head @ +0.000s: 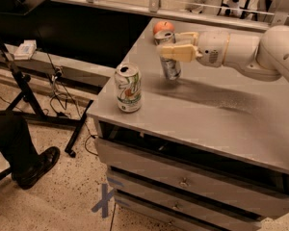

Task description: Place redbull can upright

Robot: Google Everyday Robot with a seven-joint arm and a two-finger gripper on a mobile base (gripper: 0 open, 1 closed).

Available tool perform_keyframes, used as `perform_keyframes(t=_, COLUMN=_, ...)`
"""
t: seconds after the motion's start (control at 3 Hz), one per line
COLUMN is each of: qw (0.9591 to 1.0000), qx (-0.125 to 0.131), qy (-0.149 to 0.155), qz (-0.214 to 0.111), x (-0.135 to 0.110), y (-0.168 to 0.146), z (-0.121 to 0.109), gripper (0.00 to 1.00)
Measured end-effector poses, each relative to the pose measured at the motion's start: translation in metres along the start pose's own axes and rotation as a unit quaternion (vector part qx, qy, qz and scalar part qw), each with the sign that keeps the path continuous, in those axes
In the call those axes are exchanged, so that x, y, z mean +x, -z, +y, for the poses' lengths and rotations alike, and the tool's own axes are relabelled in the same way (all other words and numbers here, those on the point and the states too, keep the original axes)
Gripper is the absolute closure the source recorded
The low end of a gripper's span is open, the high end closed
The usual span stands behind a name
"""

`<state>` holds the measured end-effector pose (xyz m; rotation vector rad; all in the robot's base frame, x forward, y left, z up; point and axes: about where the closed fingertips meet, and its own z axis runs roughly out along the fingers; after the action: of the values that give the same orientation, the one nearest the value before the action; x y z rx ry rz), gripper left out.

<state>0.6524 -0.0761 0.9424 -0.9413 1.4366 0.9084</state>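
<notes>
At the far left you have a dark trouser leg and a black shoe on the speckled floor. Above it the legs of a black stand spread out, and a small white box sits on the low ledge behind. Cables hang and coil below that ledge. A blue tape cross is stuck to the floor in front of the table.

Next comes the grey table, with drawers under its top. A soda can stands upright near the table's front left corner, its top opened.

Further back, near the table's far edge, an apple lies just behind the redbull can. That can is close to upright, leaning only slightly, silver top uppermost. It is well apart from the soda can, behind and to the right of it. Its base is at or just over the tabletop, and you cannot tell from here whether it touches.

Your gripper reaches in from the right at the can's upper half. The pale fingers lie across the can, one in front and one behind, closed against its sides, so the can is in their grasp. The white arm runs off to the right edge, throwing a shadow on the tabletop below.
</notes>
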Motion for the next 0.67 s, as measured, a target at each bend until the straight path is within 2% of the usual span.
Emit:
perform_keyframes(t=0.33, qw=0.9993, qx=0.0, qy=-0.012, qz=-0.035, x=0.006, y=-0.0168, z=0.0072, gripper=1.0)
perform_keyframes(t=0.67, qw=0.9993, qx=0.001, qy=-0.012, qz=-0.036, x=0.0134, y=-0.0207, z=0.0104, gripper=1.0)
